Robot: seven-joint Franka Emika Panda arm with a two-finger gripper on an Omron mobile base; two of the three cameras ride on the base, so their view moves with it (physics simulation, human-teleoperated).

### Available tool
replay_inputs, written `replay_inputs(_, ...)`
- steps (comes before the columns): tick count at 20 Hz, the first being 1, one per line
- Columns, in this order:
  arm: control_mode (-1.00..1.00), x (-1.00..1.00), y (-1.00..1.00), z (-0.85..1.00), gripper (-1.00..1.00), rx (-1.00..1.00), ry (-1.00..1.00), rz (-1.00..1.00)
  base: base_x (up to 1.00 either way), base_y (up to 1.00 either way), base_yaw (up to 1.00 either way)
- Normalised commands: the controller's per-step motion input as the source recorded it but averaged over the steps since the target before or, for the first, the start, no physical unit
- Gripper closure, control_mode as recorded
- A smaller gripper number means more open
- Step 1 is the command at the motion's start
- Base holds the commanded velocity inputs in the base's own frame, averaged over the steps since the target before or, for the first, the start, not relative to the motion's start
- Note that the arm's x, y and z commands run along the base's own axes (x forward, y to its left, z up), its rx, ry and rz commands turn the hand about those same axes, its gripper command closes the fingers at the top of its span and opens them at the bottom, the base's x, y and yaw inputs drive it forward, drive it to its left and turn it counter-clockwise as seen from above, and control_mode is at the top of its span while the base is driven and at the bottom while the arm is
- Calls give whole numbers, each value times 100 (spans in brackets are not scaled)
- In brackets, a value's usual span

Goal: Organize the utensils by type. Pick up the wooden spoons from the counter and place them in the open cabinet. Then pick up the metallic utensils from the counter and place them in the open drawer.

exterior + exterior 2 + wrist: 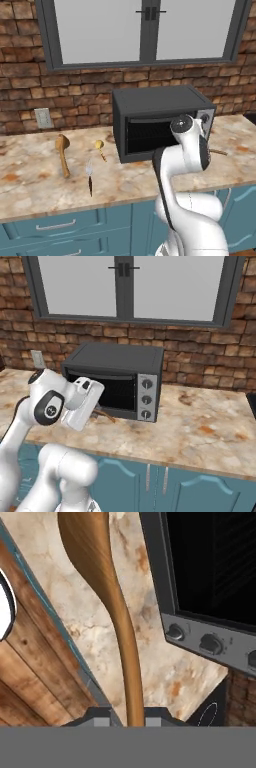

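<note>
My gripper (pixel 127 717) is shut on the handle of a wooden spoon (pixel 120 612), whose bowl points away from the hand over the counter (pixel 165 677). In the right base view the gripper (pixel 93 410) hangs in front of the oven, and the spoon (pixel 104 415) sticks out of it. Its tip (pixel 218 151) pokes out beside my arm in the left base view. A second wooden spoon (pixel 62 152) lies on the counter (pixel 30 165) at the left. Beside it lie a small gold spoon (pixel 100 148) and a slim silver-headed, dark-handled utensil (pixel 90 179).
A dark toaster oven (pixel 160 120) with knobs (pixel 146 399) stands at the middle of the counter against the brick wall. A wall outlet (pixel 43 118) is at the left. Closed teal drawer fronts (pixel 55 226) run below the counter edge. Wooden floor (pixel 25 672) lies below.
</note>
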Motion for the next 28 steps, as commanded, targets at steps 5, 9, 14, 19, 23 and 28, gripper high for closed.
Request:
replay_inputs(5,-100,22,70,-33,100,0,0,33,0,0,0)
replay_inputs(9,-100,19,29,-42,100,5,0,34,0,0,0)
replay_inputs(14,-100,11,3,-17,100,8,-1,19,0,0,0)
replay_inputs(19,-100,0,0,-10,100,13,-12,6,0,0,0)
replay_inputs(23,-100,-1,0,-7,100,10,-17,4,0,0,0)
replay_inputs(28,100,-1,0,-1,100,2,-4,1,-11,-1,3)
